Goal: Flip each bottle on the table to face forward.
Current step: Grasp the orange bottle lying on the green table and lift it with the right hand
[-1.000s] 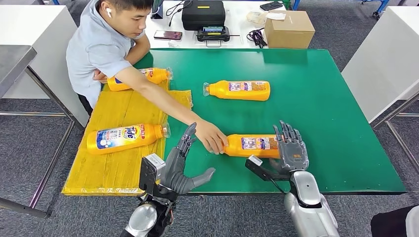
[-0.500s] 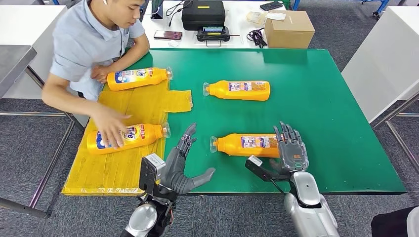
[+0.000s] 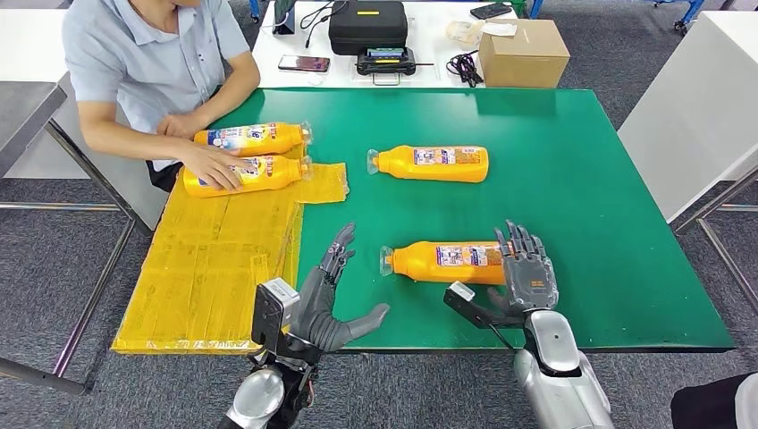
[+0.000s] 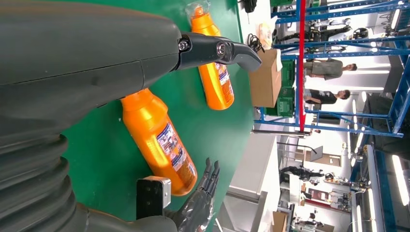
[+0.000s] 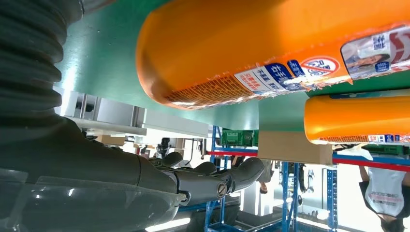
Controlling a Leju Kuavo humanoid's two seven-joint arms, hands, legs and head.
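Orange bottle (image 5: 270,43) close beside the right hand (image 5: 159,181), second bottle (image 5: 358,118) beyond.

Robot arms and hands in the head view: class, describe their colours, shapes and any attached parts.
Both arms are rounded silver tubes. The left hand and right hand are dark grey with slim, segmented fingers and a thicker grey thumb. A boxy black-and-white module sits at the left wrist, and a similar black bracket with a white tip at the right wrist.

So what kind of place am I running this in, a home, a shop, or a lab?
Most likely a robot test lab or workshop: blue industrial racking, a green work table with orange bottles laid out, and an equipment case behind.
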